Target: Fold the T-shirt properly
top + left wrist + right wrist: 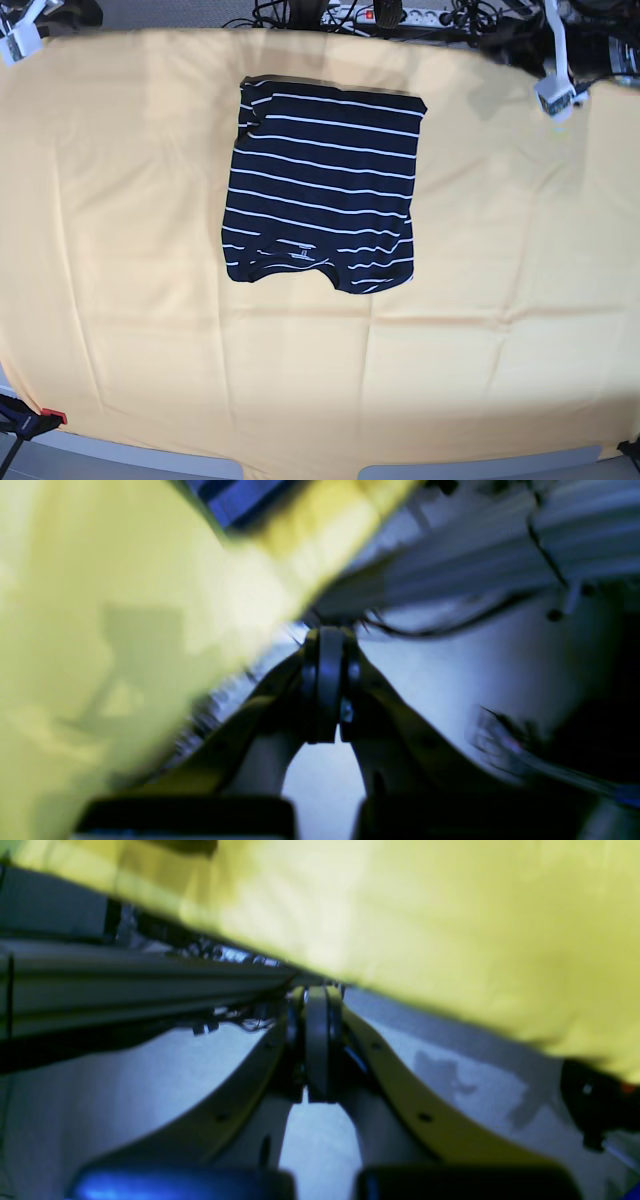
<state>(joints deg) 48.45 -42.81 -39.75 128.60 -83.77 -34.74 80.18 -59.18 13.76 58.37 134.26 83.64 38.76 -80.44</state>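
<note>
T-shirt (pixel 320 190): navy with thin white stripes, folded into a compact rectangle, lying flat on the yellow cloth (pixel 150 300) that covers the worktop; placed toward the far edge, slightly left of centre in the base view, well apart from every corner. Its near edge is uneven, with a small notch between two rounded lobes. A blurred strip of its striped fabric shows at the top of the left wrist view (pixel 235 500). Cloth: creased in shallow folds, draped over the near edge of the worktop. Left gripper (pixel 327 680): fingers pressed together with nothing between them, held off the side of the worktop above pale floor, the cloth (pixel 125 630) beside it. Right gripper (pixel 317 1045): likewise clenched and empty, beyond the worktop edge, the cloth (pixel 450 930) filling the upper part of its view. Both grippers appear in the base view. Cables and a power strip (pixel 400 15) lie beyond the far edge.
</note>
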